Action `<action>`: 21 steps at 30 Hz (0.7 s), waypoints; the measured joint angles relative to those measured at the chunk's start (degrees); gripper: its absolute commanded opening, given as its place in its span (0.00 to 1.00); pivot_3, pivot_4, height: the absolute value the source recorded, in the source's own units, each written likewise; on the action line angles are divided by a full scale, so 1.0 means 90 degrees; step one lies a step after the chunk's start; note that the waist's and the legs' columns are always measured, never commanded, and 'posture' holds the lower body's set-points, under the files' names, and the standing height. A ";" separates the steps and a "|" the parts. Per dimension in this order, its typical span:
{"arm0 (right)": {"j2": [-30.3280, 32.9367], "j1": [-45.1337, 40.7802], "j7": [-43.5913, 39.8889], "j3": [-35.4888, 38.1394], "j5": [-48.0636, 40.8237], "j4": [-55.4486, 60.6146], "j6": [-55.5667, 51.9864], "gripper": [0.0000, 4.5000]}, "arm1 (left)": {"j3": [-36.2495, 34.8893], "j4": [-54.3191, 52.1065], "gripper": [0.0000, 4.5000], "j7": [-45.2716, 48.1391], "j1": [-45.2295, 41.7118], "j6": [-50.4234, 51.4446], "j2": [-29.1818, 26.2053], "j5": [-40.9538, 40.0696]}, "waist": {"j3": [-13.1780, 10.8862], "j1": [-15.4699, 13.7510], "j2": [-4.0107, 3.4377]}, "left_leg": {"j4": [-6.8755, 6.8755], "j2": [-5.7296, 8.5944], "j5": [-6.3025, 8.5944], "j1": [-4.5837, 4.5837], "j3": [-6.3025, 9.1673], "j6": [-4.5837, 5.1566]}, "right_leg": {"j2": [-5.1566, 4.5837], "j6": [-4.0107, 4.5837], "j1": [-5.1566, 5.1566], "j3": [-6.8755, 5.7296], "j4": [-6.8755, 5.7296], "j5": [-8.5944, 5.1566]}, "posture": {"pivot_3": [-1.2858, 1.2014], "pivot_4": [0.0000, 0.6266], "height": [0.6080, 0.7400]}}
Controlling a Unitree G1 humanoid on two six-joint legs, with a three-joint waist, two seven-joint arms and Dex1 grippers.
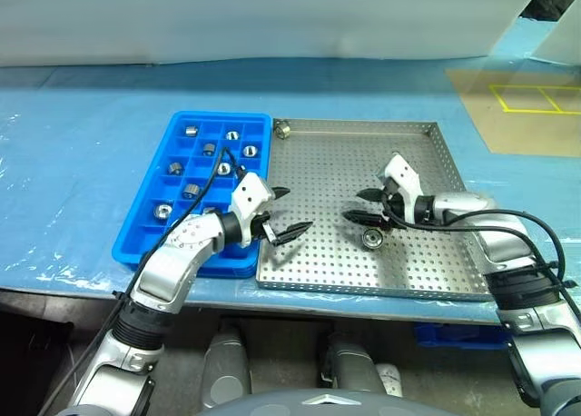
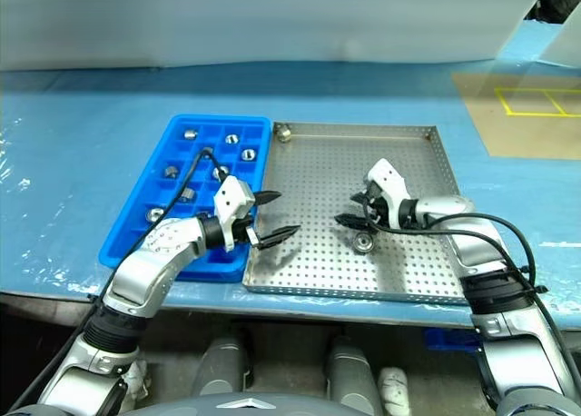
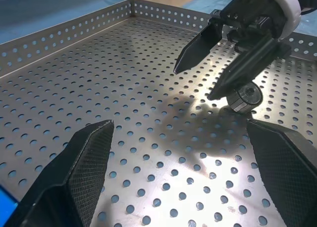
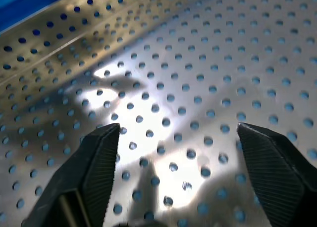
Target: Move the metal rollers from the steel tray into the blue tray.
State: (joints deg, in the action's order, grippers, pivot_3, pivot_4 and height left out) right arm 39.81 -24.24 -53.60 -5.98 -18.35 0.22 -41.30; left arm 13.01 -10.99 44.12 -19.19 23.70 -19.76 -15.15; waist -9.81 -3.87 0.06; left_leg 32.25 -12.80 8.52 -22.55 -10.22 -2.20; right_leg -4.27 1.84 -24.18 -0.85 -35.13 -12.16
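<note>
Both pincers hang open and empty over the steel tray [image 1: 408,271]. One metal roller [image 1: 371,238] lies just below the right pincer [image 1: 362,206]; another [image 1: 282,129] sits in the tray's far-left corner. The left pincer [image 1: 290,212] hangs near the blue tray [image 1: 136,243], which holds several rollers.

Perforated steel tray [image 1: 418,262] gleams under both claws; shiny metal roller [image 1: 370,238] below the right claw [image 1: 365,205]; glossy blue plastic tray [image 1: 150,218] beside the left claw [image 1: 292,211].
</note>
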 measured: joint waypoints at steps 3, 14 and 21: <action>0.0173 0.0359 -0.0006 0.0134 -0.0103 0.0365 -0.0216 1.00 | 0.0068 0.0153 1.00 0.0136 -0.0157 -0.0006 0.0033 -0.0004 | 0.0000 0.0023 0.0000 | 0.0000 0.0000 0.0000 0.0005 -0.0002 0.0000 | 0.0001 0.0000 0.0000 0.0003 -0.0001 0.0000 | 0.44 0.24 1.00; 0.0386 0.1104 0.0157 0.0434 -0.0348 0.1185 -0.0622 1.00 | 0.0186 0.0494 1.00 0.0908 -0.0488 -0.0066 -0.0057 -0.0121 | 0.0000 0.0192 0.0000 | -0.0003 0.0000 0.0001 0.0007 -0.0004 0.0002 | 0.0003 -0.0001 0.0002 0.0006 0.0008 0.0000 | 0.41 0.24 1.00; 0.0333 0.1343 0.0492 0.0392 -0.0234 0.1359 -0.0583 0.71 | 0.0334 0.0761 1.00 0.1053 -0.0575 -0.0221 -0.0062 0.0007 | 0.0000 0.0200 -0.0001 | -0.0004 0.0000 0.0004 0.0006 -0.0005 0.0007 | 0.0002 -0.0002 0.0006 0.0007 0.0019 0.0000 | 0.41 0.24 1.00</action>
State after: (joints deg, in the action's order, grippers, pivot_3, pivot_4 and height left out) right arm 42.80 -12.15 -49.17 -2.46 -20.46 12.45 -46.55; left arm 16.02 -4.14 53.59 -24.36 21.71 -20.32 -15.09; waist -9.81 -2.08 0.05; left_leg 32.21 -12.80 8.56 -22.50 -10.26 -2.14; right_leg -4.25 1.83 -24.13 -0.79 -34.96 -12.15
